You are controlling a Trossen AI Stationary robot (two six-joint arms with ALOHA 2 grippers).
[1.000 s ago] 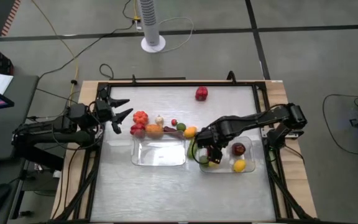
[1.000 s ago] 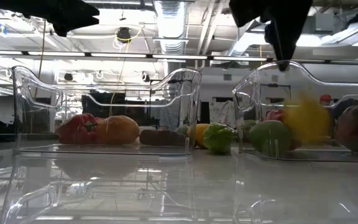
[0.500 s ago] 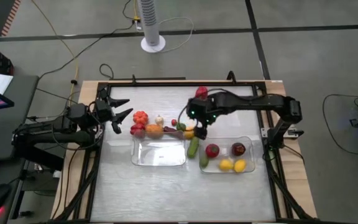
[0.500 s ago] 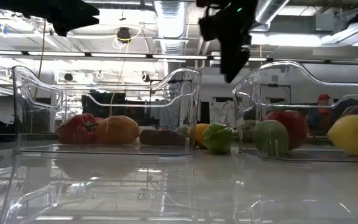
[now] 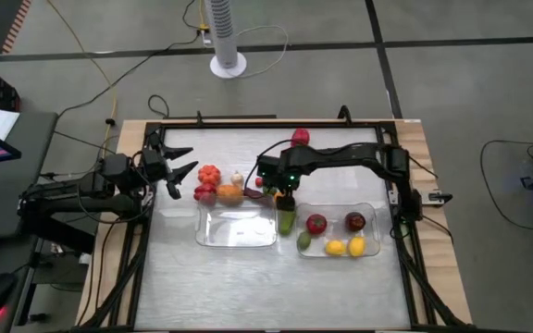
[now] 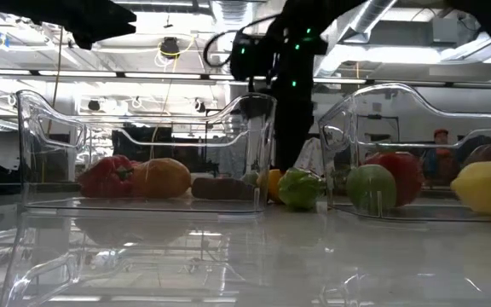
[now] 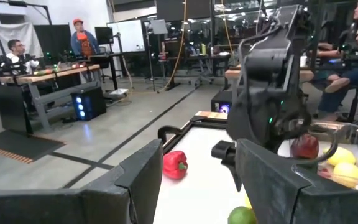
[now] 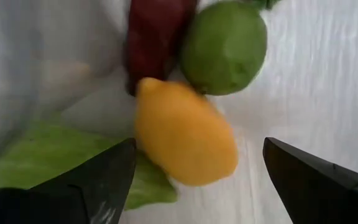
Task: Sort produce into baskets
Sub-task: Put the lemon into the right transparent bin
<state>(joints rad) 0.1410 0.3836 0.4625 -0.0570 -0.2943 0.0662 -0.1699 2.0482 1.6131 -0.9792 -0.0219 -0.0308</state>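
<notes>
The table (image 5: 165, 277) fills the middle of the high view, framed by dark rails. Two clear baskets are seen in its lower centre: the left basket (image 5: 237, 228), seen with nothing inside it, and the right basket (image 5: 370, 211), in which a red fruit (image 5: 316, 223), a dark red fruit (image 5: 355, 221) and two yellow pieces (image 5: 347, 246) lie. The left arm is parked at the middle left of the frame, its left tool (image 5: 179, 170) spread wide and holding nothing. The right arm is stretched across from the right edge to the centre, and the right tool (image 5: 284, 193) is poised directly over loose produce, its fingers held well apart with nothing gripped between them. In the right wrist view an orange-yellow fruit (image 8: 185, 134) is framed between those fingers, touching a lime-green fruit (image 8: 224, 46) and a dark red piece (image 8: 154, 34). A long green vegetable (image 5: 288, 220) lies between the baskets. A row of produce (image 5: 218, 189) sits along the left basket's upper edge. A red pepper (image 5: 300, 138) stands alone near the upper centre.
</notes>
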